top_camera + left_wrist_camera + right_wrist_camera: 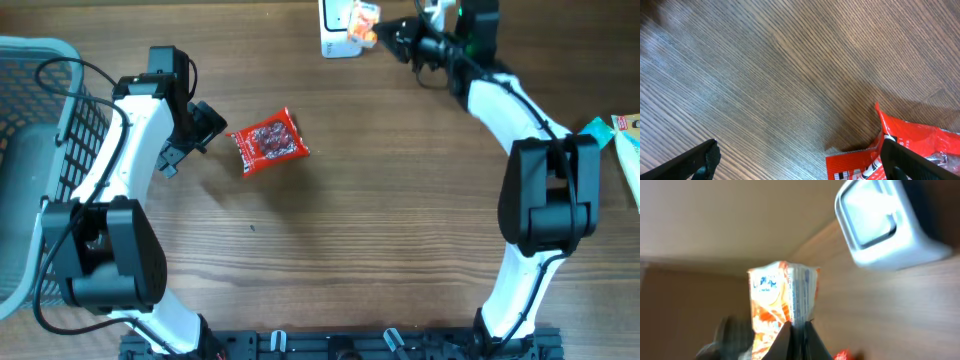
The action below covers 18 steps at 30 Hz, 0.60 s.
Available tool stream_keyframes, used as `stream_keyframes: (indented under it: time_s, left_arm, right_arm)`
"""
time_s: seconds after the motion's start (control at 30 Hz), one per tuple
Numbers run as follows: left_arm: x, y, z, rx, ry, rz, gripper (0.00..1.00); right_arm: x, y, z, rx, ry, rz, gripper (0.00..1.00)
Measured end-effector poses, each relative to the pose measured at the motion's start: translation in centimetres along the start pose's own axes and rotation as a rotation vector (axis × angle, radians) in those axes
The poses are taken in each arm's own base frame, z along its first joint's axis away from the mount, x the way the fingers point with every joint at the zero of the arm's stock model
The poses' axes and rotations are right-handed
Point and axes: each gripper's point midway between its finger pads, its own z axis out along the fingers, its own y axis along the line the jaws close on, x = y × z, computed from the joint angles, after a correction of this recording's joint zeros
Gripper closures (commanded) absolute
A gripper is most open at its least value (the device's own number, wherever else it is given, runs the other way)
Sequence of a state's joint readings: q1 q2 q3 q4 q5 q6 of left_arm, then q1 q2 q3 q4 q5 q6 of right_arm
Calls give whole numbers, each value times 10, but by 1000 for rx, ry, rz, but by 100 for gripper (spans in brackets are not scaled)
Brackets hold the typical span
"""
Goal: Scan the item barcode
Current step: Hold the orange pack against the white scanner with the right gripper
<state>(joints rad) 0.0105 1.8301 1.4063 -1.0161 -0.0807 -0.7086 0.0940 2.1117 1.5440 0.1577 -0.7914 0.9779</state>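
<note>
Right gripper (383,33): clamped on the edge of the orange snack packet (364,22), holding it just beside the white scanner (335,32).
Left gripper (212,125): jaws wide, empty, beside a red packet (268,142).
Barcode: cannot tell which face carries it.
Technique: present the printed face squarely to the scanner window (872,215) and hold steady, uncrumpled.

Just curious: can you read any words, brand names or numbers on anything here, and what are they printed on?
Nothing here can be read for certain.
Orange and white packet: blue lettering, too blurred to read.
Red packet: white print and barcode-like bars, too small to read.
Teal and white packet at the table edge: some print, too small to read.
White scanner: no text visible.
</note>
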Motion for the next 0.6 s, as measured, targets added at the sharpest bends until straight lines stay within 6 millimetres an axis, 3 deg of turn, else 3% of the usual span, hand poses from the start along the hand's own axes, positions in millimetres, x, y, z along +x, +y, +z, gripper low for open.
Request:
stream_keyframes:
  time_s: [0.1, 0.17, 0.23, 0.37, 0.47, 0.5, 0.53, 0.57, 0.6]
  left_arm:
    - [0, 0, 0, -1, 0, 0, 0]
    - [0, 0, 0, -1, 0, 0, 0]
    - [0, 0, 0, 0, 0, 0, 0]
    - [0, 0, 0, 0, 0, 0, 0]
    - [0, 0, 0, 0, -1, 0, 0]
    - [0, 0, 0, 0, 0, 0, 0]
    - [0, 0, 0, 0, -1, 0, 0]
    - [0, 0, 0, 0, 0, 0, 0]
    - [0, 0, 0, 0, -1, 0, 0]
  right_arm:
    - [-29, 13, 8, 163, -147, -249, 95]
    - [-34, 14, 20, 311, -246, -480, 96]
    - [-28, 25, 34, 480, -337, -761, 95]
    - [-12, 64, 55, 592, -438, -1110, 95]
    - [-7, 31, 70, 720, -409, -1232, 95]
    - [-8, 1, 73, 792, -376, -1250, 95]
    - [-9, -15, 76, 831, -356, -1278, 95]
    - [-9, -28, 77, 864, -332, -1303, 96]
    - [-13, -27, 77, 876, -345, -1335, 96]
